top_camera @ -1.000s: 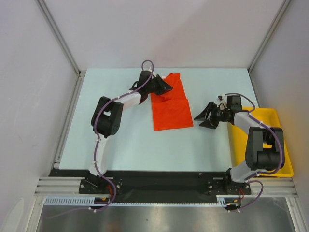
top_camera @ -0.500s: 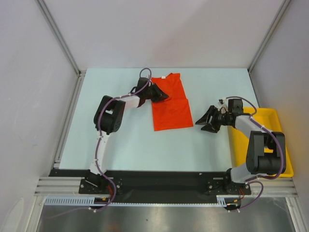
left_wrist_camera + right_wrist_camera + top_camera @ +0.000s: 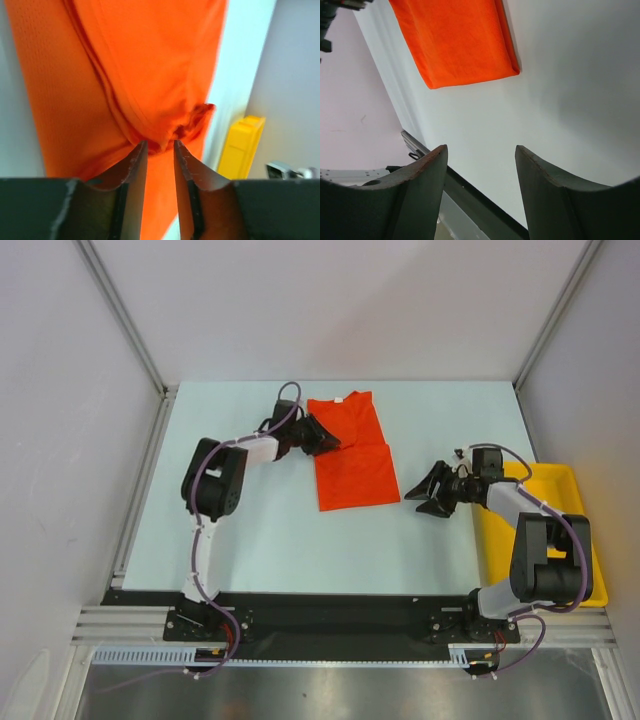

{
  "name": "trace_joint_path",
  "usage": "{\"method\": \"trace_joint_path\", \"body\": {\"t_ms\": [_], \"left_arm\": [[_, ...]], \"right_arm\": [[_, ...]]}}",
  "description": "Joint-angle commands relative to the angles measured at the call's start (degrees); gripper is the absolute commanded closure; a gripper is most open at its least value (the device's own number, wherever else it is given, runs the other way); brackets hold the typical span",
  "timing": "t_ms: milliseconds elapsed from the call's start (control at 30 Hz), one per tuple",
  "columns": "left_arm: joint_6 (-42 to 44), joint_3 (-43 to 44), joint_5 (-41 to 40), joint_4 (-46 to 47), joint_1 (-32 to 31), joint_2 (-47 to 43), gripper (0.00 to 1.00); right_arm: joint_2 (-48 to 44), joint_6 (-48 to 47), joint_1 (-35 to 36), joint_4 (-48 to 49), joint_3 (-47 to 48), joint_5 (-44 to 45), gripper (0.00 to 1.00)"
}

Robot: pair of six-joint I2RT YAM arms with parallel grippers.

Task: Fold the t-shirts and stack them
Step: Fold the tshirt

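The orange-red t-shirt lies folded into a long rectangle at the back middle of the table, neck end away from the arms. My left gripper sits low at the shirt's left edge. In the left wrist view its jaws stand a narrow gap apart, and a small ruck of shirt cloth is bunched right at the tips. My right gripper hovers open to the right of the shirt, over bare table. The right wrist view shows nothing between its fingers and the shirt's near corner ahead.
A yellow tray stands at the table's right edge, beside the right arm, and it also appears in the left wrist view. Metal frame posts and white walls close in the table on three sides.
My left gripper has slid left and slightly nearer, from over the shirt's upper part to its left edge, and its jaws have widened a little. The right gripper has barely shifted.
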Motion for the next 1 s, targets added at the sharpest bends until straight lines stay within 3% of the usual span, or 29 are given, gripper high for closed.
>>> {"method": "trace_joint_path", "body": {"t_ms": [0, 100, 267, 500, 633, 733, 867, 967], "left_arm": [[3.00, -0.51, 2.00, -1.90, 1.90, -11.36, 0.66], [1.07, -2.70, 4.02, 1.33, 2.95, -18.12, 0.52], [-0.17, -7.44, 4.55, 1.26, 3.92, -26.21, 0.48], [-4.99, -38.86, -5.09, 3.90, 1.91, -46.86, 0.49], [-9.37, -48.83, -14.83, 1.01, -6.33, -56.09, 0.48], [-13.25, -53.67, -20.22, 3.88, -11.70, -56.64, 0.48], [-18.09, -54.12, -22.33, 5.48, -12.51, -52.69, 0.46], [-22.30, -53.16, -27.16, -1.95, -13.04, -51.19, 0.46]], "right_arm": [[-0.62, 3.27, -0.27, 3.56, -1.12, -0.02, 0.37], [1.39, 6.79, -0.27, 7.76, -2.52, -1.95, 0.37], [3.77, 8.90, -0.27, 8.92, -2.79, -1.69, 0.36], [4.66, 19.01, -0.27, 19.47, -5.87, -2.93, 0.36], [5.62, 20.06, -0.27, 19.56, -5.69, -2.22, 0.36], [6.33, 20.68, -0.18, 19.91, -5.60, -2.57, 0.36], [6.76, 20.42, 0.08, 19.39, -5.43, -3.19, 0.36], [6.94, 19.72, 0.17, 19.12, -5.34, -2.75, 0.36]]}}
